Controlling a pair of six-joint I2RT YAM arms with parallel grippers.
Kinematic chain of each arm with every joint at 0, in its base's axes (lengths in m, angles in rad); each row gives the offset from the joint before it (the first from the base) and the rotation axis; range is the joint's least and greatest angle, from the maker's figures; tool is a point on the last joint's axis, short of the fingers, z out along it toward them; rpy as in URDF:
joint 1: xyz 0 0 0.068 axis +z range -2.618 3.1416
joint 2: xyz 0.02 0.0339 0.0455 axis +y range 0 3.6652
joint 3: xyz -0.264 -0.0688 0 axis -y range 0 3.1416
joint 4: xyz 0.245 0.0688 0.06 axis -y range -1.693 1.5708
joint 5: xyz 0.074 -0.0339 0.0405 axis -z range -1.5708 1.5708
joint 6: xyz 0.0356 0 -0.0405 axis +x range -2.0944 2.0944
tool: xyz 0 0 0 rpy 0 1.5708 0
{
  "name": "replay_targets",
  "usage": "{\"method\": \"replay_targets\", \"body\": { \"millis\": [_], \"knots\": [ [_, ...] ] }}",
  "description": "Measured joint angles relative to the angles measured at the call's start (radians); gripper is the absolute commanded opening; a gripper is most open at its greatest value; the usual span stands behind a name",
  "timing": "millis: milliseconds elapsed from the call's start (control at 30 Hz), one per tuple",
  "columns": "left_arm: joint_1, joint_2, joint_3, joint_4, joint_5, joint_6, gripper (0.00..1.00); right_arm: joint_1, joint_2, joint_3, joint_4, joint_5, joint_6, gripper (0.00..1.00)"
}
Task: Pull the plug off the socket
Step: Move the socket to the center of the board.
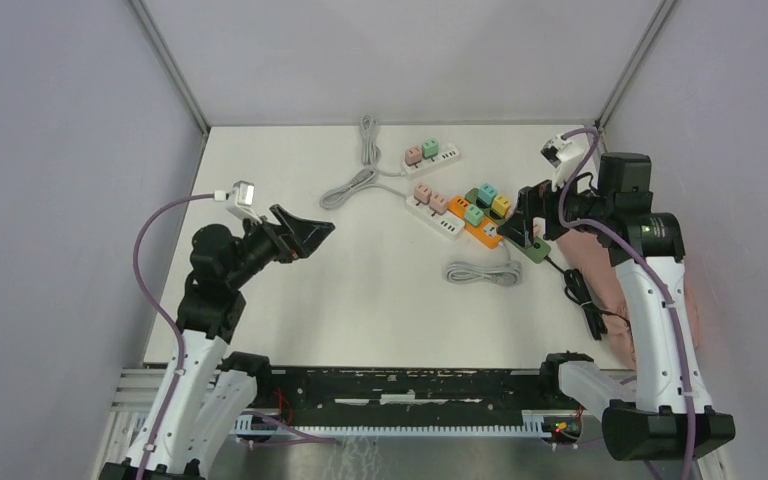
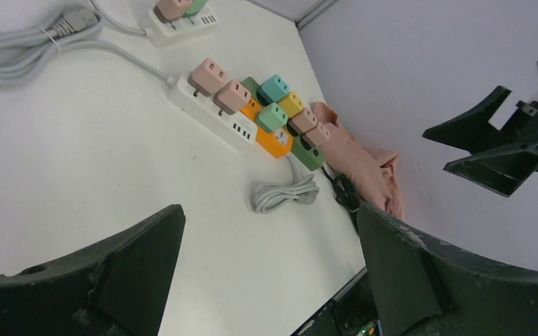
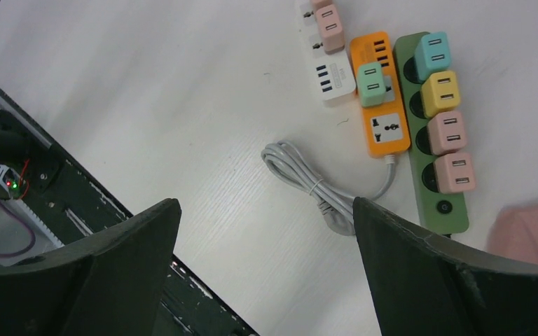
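Several power strips lie at the table's back right. A green strip (image 1: 508,222) holds teal (image 3: 432,47), yellow (image 3: 440,89) and two pink plugs (image 3: 447,129). An orange strip (image 3: 382,122) holds one mint plug (image 3: 372,79). A white strip (image 1: 434,213) holds two pink plugs (image 2: 209,75). A second white strip (image 1: 432,157) lies farther back with a pink and a green plug. My right gripper (image 1: 522,228) is open and empty, hovering above the green strip's near end. My left gripper (image 1: 318,232) is open and empty, raised over the left half of the table, pointing right.
A coiled grey cable (image 1: 482,271) lies in front of the strips. A black cable (image 1: 585,300) runs from the green strip beside a pink cloth (image 1: 610,270) at the right edge. Grey cords (image 1: 355,180) trail from the white strips. Grey walls enclose the table.
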Motion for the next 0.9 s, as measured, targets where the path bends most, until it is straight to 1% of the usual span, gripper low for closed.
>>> {"method": "replay_targets", "body": {
  "millis": [233, 333, 400, 533, 633, 767, 900],
  "knots": [
    [0.017, -0.045, -0.202, 0.190, 0.094, -0.138, 0.99, -0.005, 0.037, -0.141, 0.062, -0.161, -0.153, 1.00],
    [-0.014, -0.034, -0.247, 0.236, 0.095, -0.155, 0.99, 0.013, 0.108, -0.169, 0.091, -0.165, -0.219, 0.98],
    [-0.084, -0.016, -0.251, 0.247, 0.067, -0.153, 0.99, 0.048, 0.180, -0.175, 0.118, -0.118, -0.251, 0.97],
    [-0.312, 0.035, -0.249, 0.251, -0.044, -0.114, 0.99, 0.146, 0.326, -0.173, 0.167, 0.029, -0.294, 0.95],
    [-0.425, 0.097, -0.248, 0.253, -0.107, -0.083, 0.99, 0.221, 0.439, -0.161, 0.187, 0.145, -0.317, 0.94],
    [-0.459, 0.174, -0.248, 0.305, -0.177, -0.047, 0.99, 0.309, 0.578, -0.090, 0.208, 0.244, -0.339, 0.94],
    [-0.463, 0.247, -0.238, 0.329, -0.232, -0.002, 0.99, 0.372, 0.692, 0.023, 0.258, 0.286, -0.341, 0.94]
  ]
}}
